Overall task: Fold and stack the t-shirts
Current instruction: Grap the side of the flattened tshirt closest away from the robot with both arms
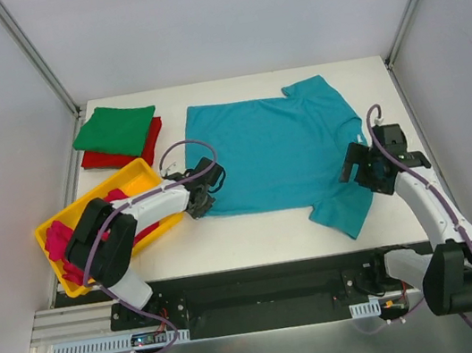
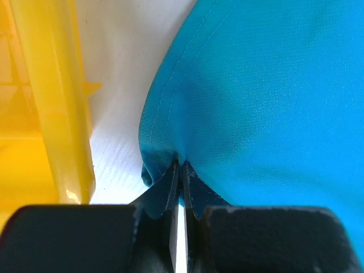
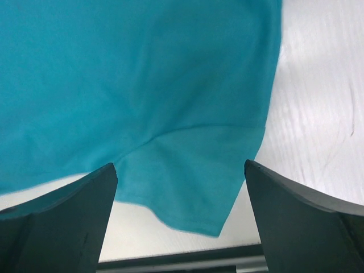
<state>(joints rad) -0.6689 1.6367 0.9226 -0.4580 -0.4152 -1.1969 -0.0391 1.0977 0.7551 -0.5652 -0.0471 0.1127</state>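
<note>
- The step in hand is looking like the opening of the first fold on the teal-blue cotton short-sleeved t-shirt (image 1: 272, 148), which is lying spread flat on the white table (image 1: 254, 232), collar toward the right arm and hem toward the left arm.
- The left gripper (image 2: 181, 169) is pinching the near hem corner of that shirt, jaws pressed together with a bunched tuck of blue cloth squeezed between them, just beside the wall of the yellow plastic tray (image 2: 57, 114).
- The right gripper (image 3: 181, 170) is hanging over the near sleeve with its jaws standing wide apart, gripping nothing; the sleeve edge and bare table are showing between its fingers.
- A folded green t-shirt (image 1: 115, 129) is sitting on a folded red t-shirt (image 1: 148, 146) at the far left of the table, so two garments are appearing done and stacked.
- Crumpled magenta-pink t-shirts (image 1: 59, 244) are waiting in the tray, partly hidden by the left arm.
- The next move is probably calling for the right claw to be lowering and closing on the sleeve or the near shoulder, so that both arms are lifting the near edge together and carrying it toward the far edge.
- Care is being called for on the left: the pinch is looking shallow, at the very corner, and the cloth could be slipping out during the lift.
</note>
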